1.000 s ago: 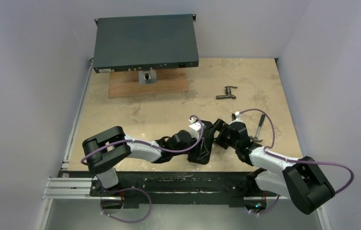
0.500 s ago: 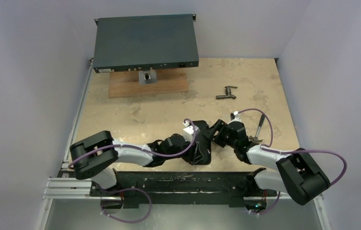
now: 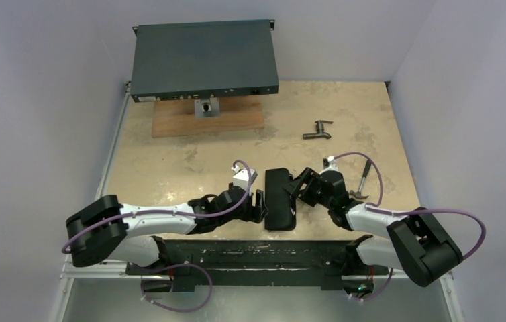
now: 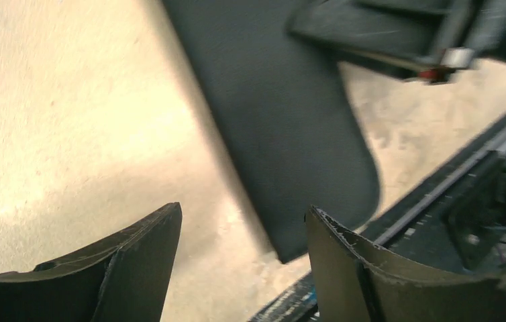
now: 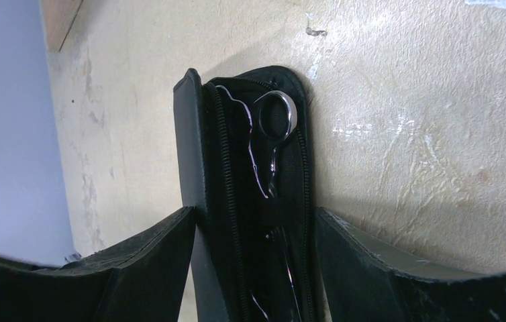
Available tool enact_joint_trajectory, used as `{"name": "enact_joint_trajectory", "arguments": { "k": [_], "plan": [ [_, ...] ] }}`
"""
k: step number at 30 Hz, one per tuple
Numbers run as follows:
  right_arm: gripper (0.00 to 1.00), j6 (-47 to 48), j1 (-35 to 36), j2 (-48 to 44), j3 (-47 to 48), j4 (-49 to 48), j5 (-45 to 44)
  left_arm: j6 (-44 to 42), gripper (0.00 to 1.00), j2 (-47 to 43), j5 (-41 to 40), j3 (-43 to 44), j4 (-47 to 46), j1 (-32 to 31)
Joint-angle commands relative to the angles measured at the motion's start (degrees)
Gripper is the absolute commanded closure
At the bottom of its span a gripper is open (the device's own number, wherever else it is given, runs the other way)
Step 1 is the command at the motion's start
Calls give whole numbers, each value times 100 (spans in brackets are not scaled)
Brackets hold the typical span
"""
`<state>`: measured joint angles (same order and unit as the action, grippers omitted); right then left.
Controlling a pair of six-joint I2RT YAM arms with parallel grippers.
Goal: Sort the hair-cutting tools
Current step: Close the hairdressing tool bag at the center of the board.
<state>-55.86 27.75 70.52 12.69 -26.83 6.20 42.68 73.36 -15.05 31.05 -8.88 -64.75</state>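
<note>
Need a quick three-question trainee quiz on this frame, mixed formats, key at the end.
1. True or false: the silver scissors lie loose on the table.
2. Which lies farthest from the arms' bases? A) black zip case B) T-shaped fitting C) hammer
3. Fill in: the ___ pincer has mostly bare table between its fingers.

Key
1. False: they are inside the open black zip case.
2. B
3. The left pincer.
</note>
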Motion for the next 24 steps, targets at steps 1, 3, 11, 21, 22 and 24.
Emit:
{"name": "enact_joint_trajectory", "arguments": {
  "k": [1, 3, 11, 21, 22, 24],
  "plan": [
    [36, 269, 3, 131, -204, 280, 109, 485, 33, 720, 167, 137, 44, 292],
    [36, 308, 3, 84, -228, 212, 227, 515, 35, 1067, 421, 142, -421, 368],
    [27, 492, 3, -162, -145, 656, 478, 437, 41, 1664, 740, 214, -1246, 380],
    [26, 400, 19, 224, -364, 203, 1196, 477, 52, 2216, 1171, 146, -2384, 366],
    [27, 386, 18, 279, -370, 149, 1245, 493, 53, 2266, 1201, 147, -2488, 362],
    [32, 358, 29, 347, -380, 19, 1306, 527, 56, 2349, 1236, 156, -2621, 358]
  ]
}}
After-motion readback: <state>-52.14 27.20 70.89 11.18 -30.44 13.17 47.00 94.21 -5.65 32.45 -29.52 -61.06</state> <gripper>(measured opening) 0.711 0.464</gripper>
